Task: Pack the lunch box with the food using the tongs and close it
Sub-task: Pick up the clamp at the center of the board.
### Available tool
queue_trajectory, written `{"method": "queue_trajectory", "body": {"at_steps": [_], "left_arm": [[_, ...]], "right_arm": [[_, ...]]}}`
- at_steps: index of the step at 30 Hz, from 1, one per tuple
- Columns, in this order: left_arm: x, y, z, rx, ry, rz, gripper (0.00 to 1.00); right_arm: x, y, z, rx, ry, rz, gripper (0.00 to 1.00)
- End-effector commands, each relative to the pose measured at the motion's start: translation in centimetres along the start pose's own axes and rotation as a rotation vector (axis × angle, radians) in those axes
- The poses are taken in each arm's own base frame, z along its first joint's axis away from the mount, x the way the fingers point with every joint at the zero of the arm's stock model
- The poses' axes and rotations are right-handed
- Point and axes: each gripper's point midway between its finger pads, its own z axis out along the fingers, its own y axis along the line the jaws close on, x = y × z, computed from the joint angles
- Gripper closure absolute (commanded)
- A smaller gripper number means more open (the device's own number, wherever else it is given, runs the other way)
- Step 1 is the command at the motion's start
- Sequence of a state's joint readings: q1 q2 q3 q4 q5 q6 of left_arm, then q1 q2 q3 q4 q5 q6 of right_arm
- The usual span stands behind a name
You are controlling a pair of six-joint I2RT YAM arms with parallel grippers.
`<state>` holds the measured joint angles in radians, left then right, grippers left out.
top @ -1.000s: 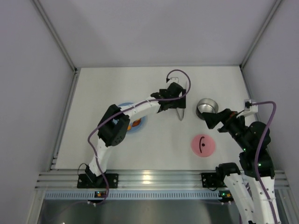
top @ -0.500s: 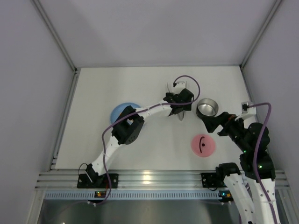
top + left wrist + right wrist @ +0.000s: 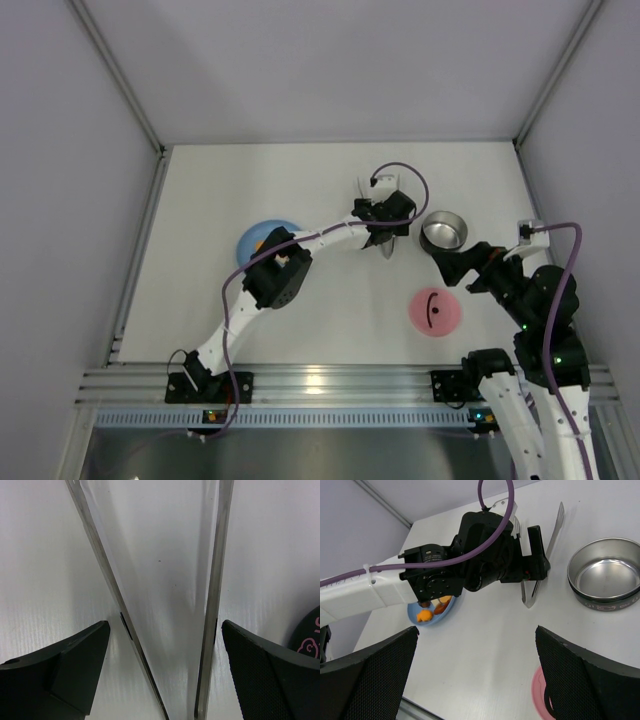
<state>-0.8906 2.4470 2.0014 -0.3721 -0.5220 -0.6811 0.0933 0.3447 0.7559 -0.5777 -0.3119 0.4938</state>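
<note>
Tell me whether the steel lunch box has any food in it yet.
Empty: the lunch box shows a bare shiny bottom, while the food sits on the blue plate.

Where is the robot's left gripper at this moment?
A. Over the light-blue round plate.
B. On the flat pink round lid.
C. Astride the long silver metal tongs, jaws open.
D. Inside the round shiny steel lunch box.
C: the left wrist view shows the left gripper standing open, one jaw on each side of the long silver metal tongs lying on the table.
</note>
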Motion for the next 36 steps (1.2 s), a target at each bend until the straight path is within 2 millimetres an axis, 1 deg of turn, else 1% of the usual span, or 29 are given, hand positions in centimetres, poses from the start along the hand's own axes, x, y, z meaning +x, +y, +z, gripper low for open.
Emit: {"method": "queue_trajectory", "body": {"at_steps": [1, 3, 6, 10, 11, 13, 14, 21, 22, 24, 25, 27, 28, 30, 31, 34, 36], "left_arm": [[0.3, 0.3, 0.5, -0.029, 0.001, -0.01, 0.01], [0.4, 0.5, 0.5, -0.037, 0.001, -0.008, 0.02], [0.4, 0.7, 0.5, -0.043, 0.001, -0.002, 0.09], [0.4, 0.8, 0.4, -0.04, -0.002, -0.005, 0.22], [0.4, 0.8, 0.3, -0.038, -0.002, -0.004, 0.27], [0.5, 0.9, 0.4, -0.036, -0.002, -0.003, 0.3], [0.6, 0.9, 0.4, -0.036, -0.002, -0.003, 0.33], [0.6, 1.0, 0.4, -0.04, -0.002, -0.006, 0.39], [0.3, 1.0, 0.1, -0.041, -0.006, -0.009, 0.4], [0.5, 1.4, -0.1, -0.049, -0.006, -0.011, 0.4], [0.0, 1.4, -0.5, -0.045, -0.015, -0.016, 0.39], [0.1, 1.7, -0.7, -0.051, -0.016, -0.009, 0.29], [0.1, 1.8, -0.8, -0.051, -0.015, -0.006, 0.22], [0.6, 2.1, -0.7, -0.055, -0.004, 0.002, 0.2], [0.7, 2.1, -0.8, -0.057, 0.001, -0.009, 0.16], [1.8, 2.3, -0.7, -0.063, 0.018, -0.026, 0.16], [2.4, 2.3, -0.7, -0.071, 0.024, -0.03, 0.18]], "right_arm": [[-0.7, 0.2, -0.5, 0.007, -0.02, -0.013, 0.0], [-0.6, 0.2, -0.6, 0.004, -0.019, -0.011, 0.01], [-0.8, 0.3, -0.7, 0.001, -0.025, -0.014, 0.01], [-0.7, 0.3, -0.7, -0.002, -0.022, -0.01, 0.0], [-0.6, 0.3, -0.7, 0.0, -0.023, -0.012, 0.0], [-0.6, 0.3, -0.7, 0.001, -0.021, -0.011, 0.01], [-0.6, 0.3, -0.7, 0.0, -0.02, -0.011, 0.01], [-0.7, 0.2, -0.6, 0.004, -0.022, -0.015, 0.01], [-0.6, 0.3, -0.6, 0.002, -0.019, -0.015, 0.01], [-0.6, 0.3, -0.6, 0.002, -0.019, -0.013, 0.01], [-0.6, 0.2, -0.6, 0.003, -0.018, -0.013, 0.0], [-0.5, 0.2, -0.6, 0.001, -0.017, -0.011, 0.0], [-0.5, 0.2, -0.5, 0.002, -0.016, -0.008, 0.01], [-0.4, 0.2, -0.5, -0.001, -0.015, -0.005, 0.01], [-0.5, 0.2, -0.5, -0.001, -0.018, -0.005, 0.01], [-0.5, 0.3, -0.5, -0.004, -0.018, 0.0, 0.0], [-0.6, 0.4, -0.5, -0.006, -0.018, -0.002, 0.01]]}}
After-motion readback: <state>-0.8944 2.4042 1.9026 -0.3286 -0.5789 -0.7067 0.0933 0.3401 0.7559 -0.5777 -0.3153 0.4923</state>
